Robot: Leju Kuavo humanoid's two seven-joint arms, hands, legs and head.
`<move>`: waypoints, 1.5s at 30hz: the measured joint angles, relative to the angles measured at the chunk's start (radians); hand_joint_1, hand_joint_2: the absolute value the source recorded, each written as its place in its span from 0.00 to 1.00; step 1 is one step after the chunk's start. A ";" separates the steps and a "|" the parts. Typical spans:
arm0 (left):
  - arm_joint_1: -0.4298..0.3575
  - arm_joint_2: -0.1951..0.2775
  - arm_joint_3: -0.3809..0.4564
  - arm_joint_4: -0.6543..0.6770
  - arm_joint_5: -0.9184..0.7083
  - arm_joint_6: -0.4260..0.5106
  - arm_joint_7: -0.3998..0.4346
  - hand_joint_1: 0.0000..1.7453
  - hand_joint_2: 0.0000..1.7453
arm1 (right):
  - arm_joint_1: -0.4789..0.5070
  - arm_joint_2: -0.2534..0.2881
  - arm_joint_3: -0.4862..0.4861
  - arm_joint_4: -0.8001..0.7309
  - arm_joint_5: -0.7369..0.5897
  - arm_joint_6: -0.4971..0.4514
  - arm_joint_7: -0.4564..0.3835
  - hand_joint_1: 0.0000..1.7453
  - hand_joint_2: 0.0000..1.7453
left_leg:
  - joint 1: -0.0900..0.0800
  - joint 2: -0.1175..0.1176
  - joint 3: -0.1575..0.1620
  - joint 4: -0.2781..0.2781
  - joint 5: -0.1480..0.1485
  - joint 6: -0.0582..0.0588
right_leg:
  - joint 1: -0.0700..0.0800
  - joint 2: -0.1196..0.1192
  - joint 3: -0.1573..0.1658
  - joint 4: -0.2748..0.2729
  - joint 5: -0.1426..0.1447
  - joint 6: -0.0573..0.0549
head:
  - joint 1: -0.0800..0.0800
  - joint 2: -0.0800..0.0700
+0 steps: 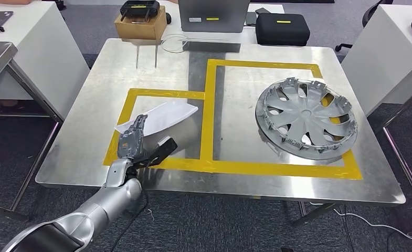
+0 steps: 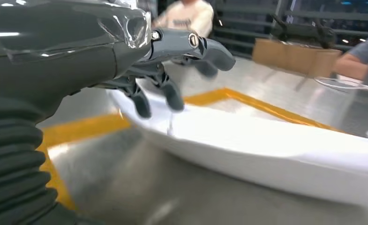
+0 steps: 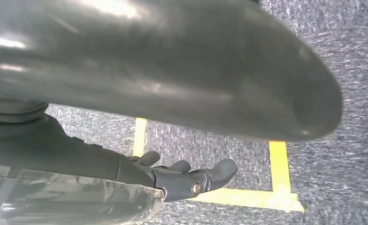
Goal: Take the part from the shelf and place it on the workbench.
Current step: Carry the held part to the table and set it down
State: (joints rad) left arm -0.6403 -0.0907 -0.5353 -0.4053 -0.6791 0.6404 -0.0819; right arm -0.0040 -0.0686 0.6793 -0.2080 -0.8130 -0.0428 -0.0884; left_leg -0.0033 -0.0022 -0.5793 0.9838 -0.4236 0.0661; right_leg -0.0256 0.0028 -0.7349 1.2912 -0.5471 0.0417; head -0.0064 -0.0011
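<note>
Though the white part (image 1: 159,116) lies left of centre on the tabletop (image 1: 235,52), we judge it light, stiff, slippery; left hand (image 1: 140,144) open above its near edge, holding nothing.

No readable text
Small labels on the laptop (image 1: 212,14) and black case (image 1: 282,28) are seen, too small to read.

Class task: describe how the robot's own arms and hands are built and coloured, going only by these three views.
The left arm is smooth, rounded silver metal with a thin black cable alongside. Its left robot hand is grey with darker fingers; behind it sits a grey ribbed cover and clear plastic wrap. The right robot hand has the same grey thumb, visible screw pivot and dark fingers.
</note>
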 joint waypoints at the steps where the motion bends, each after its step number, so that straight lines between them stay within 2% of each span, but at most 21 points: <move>1: 0.012 -0.007 0.012 -0.011 0.047 -0.005 -0.049 0.00 0.00 | 0.001 -0.001 0.000 0.000 -0.001 0.001 0.001 0.00 0.00 | 0.000 0.000 0.000 0.001 0.000 0.000 | -0.001 0.000 0.011 -0.022 0.014 0.008 | 0.000 0.000; 3: 0.039 -0.023 0.029 -0.054 0.154 -0.024 -0.135 0.00 0.00 | 0.002 -0.003 0.001 0.000 -0.002 0.004 0.002 0.00 0.00 | -0.001 -0.003 0.000 0.005 -0.003 -0.004 | -0.003 -0.003 0.080 -0.162 0.066 0.023 | 0.001 0.000; 5: 0.071 -0.035 0.033 -0.121 0.255 -0.046 -0.184 0.00 0.00 | 0.002 -0.005 0.003 0.000 -0.004 0.007 0.002 0.00 0.00 | -0.006 -0.004 -0.005 0.014 -0.008 -0.011 | -0.002 -0.004 0.136 -0.273 0.102 0.020 | 0.000 0.000; 8: 0.121 -0.039 0.031 -0.226 0.360 -0.077 -0.215 0.00 0.00 | 0.005 -0.005 0.006 0.000 -0.005 0.007 -0.001 0.00 0.00 | -0.008 -0.004 -0.010 0.020 -0.012 -0.020 | 0.000 -0.002 0.147 -0.293 0.110 0.002 | -0.001 0.000; 10: 0.160 -0.034 0.027 -0.318 0.470 -0.119 -0.241 0.00 0.00 | 0.007 -0.003 0.007 0.001 -0.006 0.007 -0.006 0.00 0.00 | -0.004 -0.003 -0.022 0.048 -0.035 -0.030 | -0.006 -0.001 0.148 -0.295 0.113 -0.008 | -0.004 0.000; 13: 0.234 0.000 -0.006 -0.498 0.681 -0.192 -0.265 0.00 0.00 | 0.008 -0.003 0.008 0.001 -0.007 0.007 -0.019 0.00 0.00 | 0.005 -0.003 -0.094 0.220 -0.135 -0.050 | -0.008 -0.002 0.148 -0.295 0.117 -0.021 | -0.009 0.000; 15: 0.287 0.035 -0.038 -0.623 0.791 -0.225 -0.279 0.00 0.00 | 0.009 -0.003 0.010 0.003 -0.007 0.007 -0.026 0.00 0.00 | 0.009 -0.003 -0.129 0.311 -0.170 -0.055 | -0.006 -0.002 0.145 -0.294 0.118 -0.023 | -0.009 0.000; 16: 0.311 0.053 -0.055 -0.682 0.828 -0.237 -0.287 0.00 0.00 | 0.011 -0.002 0.012 0.004 -0.006 0.006 -0.029 0.00 0.00 | 0.010 -0.002 -0.119 0.300 -0.158 -0.054 | -0.005 -0.002 0.145 -0.294 0.118 -0.022 | -0.009 0.000; 19: 0.359 0.104 -0.095 -0.838 0.900 -0.271 -0.307 0.00 0.00 | 0.011 0.001 0.019 0.005 -0.003 0.006 -0.034 0.00 0.00 | 0.009 -0.003 -0.006 0.104 -0.074 -0.040 | -0.001 -0.002 0.147 -0.294 0.121 -0.019 | -0.008 0.000; 21: 0.380 0.131 -0.114 -0.914 0.926 -0.292 -0.316 0.00 0.00 | 0.008 0.004 0.022 0.006 -0.002 0.005 -0.035 0.00 0.00 | 0.003 -0.004 0.033 0.027 -0.053 -0.031 | 0.002 -0.002 0.144 -0.294 0.126 -0.011 | -0.008 0.000; 25: 0.415 0.170 -0.141 -1.014 0.962 -0.322 -0.325 0.00 0.00 | 0.008 0.008 0.029 0.007 0.000 0.003 -0.036 0.00 0.00 | -0.001 0.000 0.029 0.004 -0.025 -0.009 | 0.002 -0.003 0.131 -0.286 0.122 0.008 | -0.007 0.000; 28: 0.428 0.182 -0.156 -1.054 0.989 -0.346 -0.328 0.00 0.00 | 0.006 0.008 0.032 0.008 -0.001 0.001 -0.036 0.00 0.00 | 0.001 0.003 0.007 -0.011 0.008 0.008 | 0.003 -0.003 0.072 -0.135 0.015 -0.007 | -0.002 0.000; 30: 0.443 0.192 -0.164 -1.072 1.023 -0.376 -0.328 0.00 0.00 | 0.004 0.008 0.033 0.009 -0.001 0.000 -0.036 0.00 0.00 | -0.002 0.004 -0.016 -0.009 0.025 0.009 | 0.002 -0.003 0.048 -0.026 -0.036 -0.005 | 0.000 0.000; 31: 0.450 0.199 -0.168 -1.080 1.038 -0.390 -0.328 0.00 0.00 | 0.003 0.008 0.033 0.009 -0.001 0.000 -0.036 0.00 0.00 | -0.003 0.005 -0.028 -0.007 0.032 0.008 | 0.001 -0.003 0.060 -0.018 -0.038 0.003 | 0.000 0.000; 33: 0.459 0.210 -0.176 -1.093 1.057 -0.412 -0.325 0.00 0.00 | 0.000 0.007 0.033 0.009 0.001 0.000 -0.036 0.00 0.00 | -0.003 0.004 -0.050 -0.001 0.047 0.002 | 0.000 -0.003 0.141 -0.118 -0.007 0.020 | 0.000 0.000; 35: 0.464 0.220 -0.181 -1.106 1.067 -0.426 -0.323 0.00 0.00 | -0.007 0.006 0.034 0.009 0.003 0.000 -0.036 0.00 0.00 | -0.006 0.004 -0.069 0.008 0.061 -0.008 | 0.001 -0.002 0.235 -0.257 0.015 0.021 | -0.001 0.000; 37: 0.467 0.229 -0.186 -1.116 1.069 -0.438 -0.323 0.00 0.00 | -0.012 0.006 0.035 0.009 0.006 0.000 -0.035 0.00 0.00 | -0.007 0.003 -0.078 0.014 0.075 -0.020 | 0.006 0.001 0.261 -0.309 0.018 0.008 | -0.003 0.000; 39: 0.470 0.238 -0.191 -1.121 1.068 -0.447 -0.324 0.00 0.00 | -0.013 0.007 0.038 0.010 0.010 0.000 -0.032 0.00 0.00 | -0.004 0.001 -0.083 0.014 0.085 -0.033 | 0.005 0.001 0.246 -0.308 0.033 -0.008 | -0.002 0.000; 41: 0.473 0.248 -0.195 -1.122 1.066 -0.450 -0.326 0.00 0.00 | -0.014 0.009 0.043 0.011 0.016 0.001 -0.028 0.00 0.00 | 0.002 0.000 -0.099 0.046 0.037 -0.048 | 0.000 -0.003 0.229 -0.310 0.054 -0.026 | -0.003 0.000; 44: 0.476 0.260 -0.199 -1.123 1.063 -0.449 -0.332 0.00 0.00 | -0.015 0.010 0.050 0.013 0.025 0.001 -0.023 0.00 0.00 | 0.011 0.001 -0.142 0.223 -0.116 -0.069 | 0.000 -0.006 0.192 -0.309 0.090 -0.036 | -0.007 0.000; 45: 0.478 0.262 -0.200 -1.123 1.062 -0.448 -0.333 0.00 0.00 | -0.015 0.010 0.053 0.013 0.027 0.001 -0.022 0.00 0.00 | 0.013 0.001 -0.147 0.280 -0.138 -0.072 | 0.001 -0.006 0.178 -0.308 0.102 -0.035 | -0.007 0.000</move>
State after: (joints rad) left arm -0.1627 0.1712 -0.7354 -1.5278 0.3825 0.1925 -0.4148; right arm -0.0192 -0.0588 0.7322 -0.1949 -0.7860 -0.0420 -0.1102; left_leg 0.0098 -0.0012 -0.7265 1.2640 -0.5618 -0.0055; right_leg -0.0250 -0.0033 -0.5568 0.9835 -0.4456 0.0063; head -0.0138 -0.0011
